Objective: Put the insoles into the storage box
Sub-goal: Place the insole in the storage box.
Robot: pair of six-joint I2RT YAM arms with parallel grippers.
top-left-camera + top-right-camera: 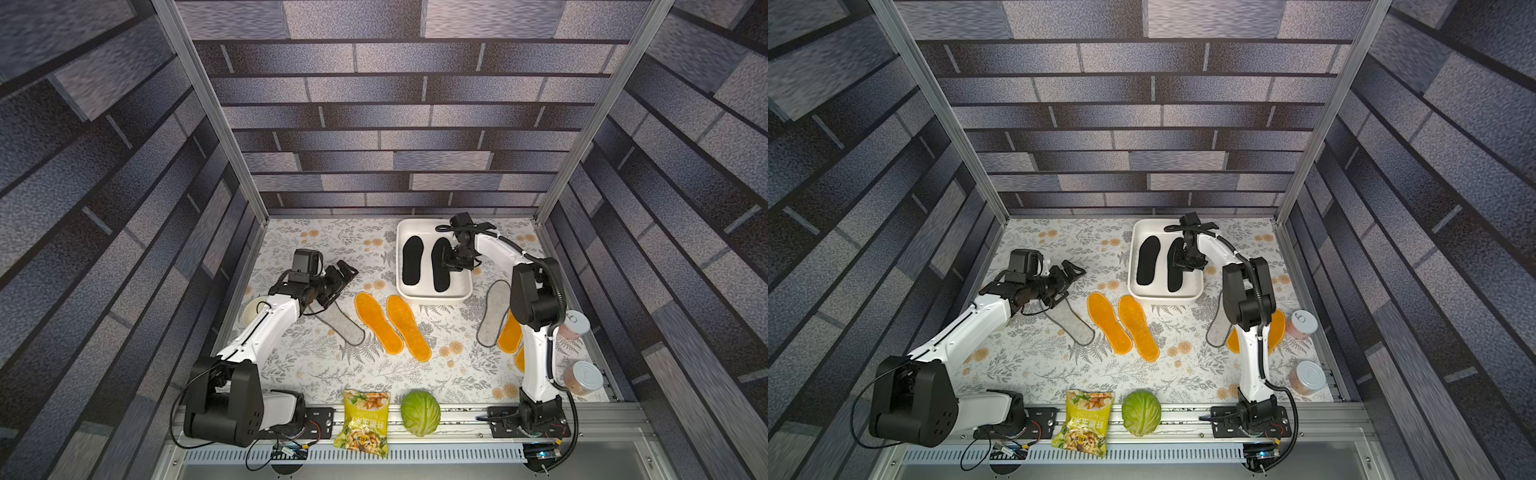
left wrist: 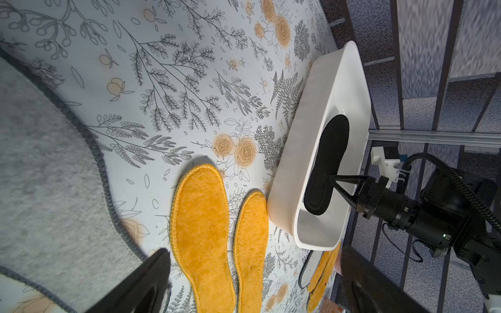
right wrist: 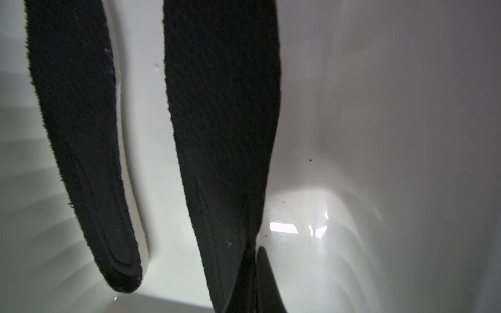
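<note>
Storage box [image 1: 432, 296]: a white tub with rounded corners and low walls. It stands close to the far edge of the floral-printed surface [image 1: 316, 249], right of centre, with its long axis running near to far.

Two insoles are inside, side by side and parallel to the box's long walls. Both are black and fuzzy, broader ends toward the far edge.
- The loose black insole [image 1: 412, 260] lies flat on the left side of the box.
- The gripped black insole [image 2: 329, 151] is on the right side. The right pincer [image 2: 330, 181] is closed on its right-hand edge. Whether this insole lies fully flat cannot be told.

Six insoles are outside the box:
- Centre of the surface: the orange pair [image 1: 376, 322], fuzzy with stitched rims. They lie parallel and just apart, long axes running from far-left to near-right.
- Left of that pair: the left grey insole [image 1: 347, 328], light grey with dark edging. It lies on a similar diagonal, with one end hidden under the left arm.
- Toward the right edge: the right grey insole [image 1: 492, 311], long axis near to far. Two further orange insoles [image 1: 1278, 328] lie just beside it, mostly hidden by the right arm.

The left pincer [image 1: 343, 281] hangs over the surface left of centre, above the end of the left grey insole. Its jaws are spread wide and hold nothing.
</note>
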